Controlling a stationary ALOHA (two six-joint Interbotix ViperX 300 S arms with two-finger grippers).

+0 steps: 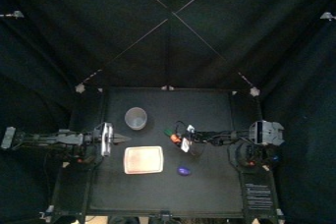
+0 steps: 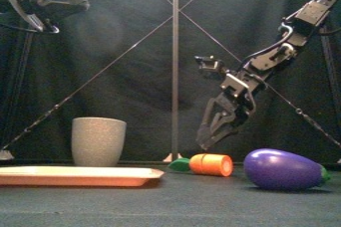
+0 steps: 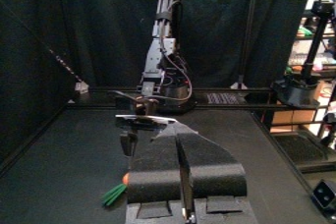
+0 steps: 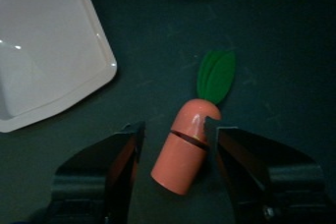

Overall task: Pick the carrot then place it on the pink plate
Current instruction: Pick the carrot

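Currently the carrot (image 4: 184, 154) is lying on the desk (image 2: 160, 206) near the pink plate (image 4: 39, 61), not touching it, and is being straddled by the right gripper's (image 4: 175, 130) open fingers. The left gripper (image 3: 184, 144) is being parked at the left, fingers closed on nothing.

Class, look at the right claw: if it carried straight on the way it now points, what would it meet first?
The carrot: the right claw hangs above it, jaws open either side. Depth is unclear, but nothing shows between; the table lies beneath.
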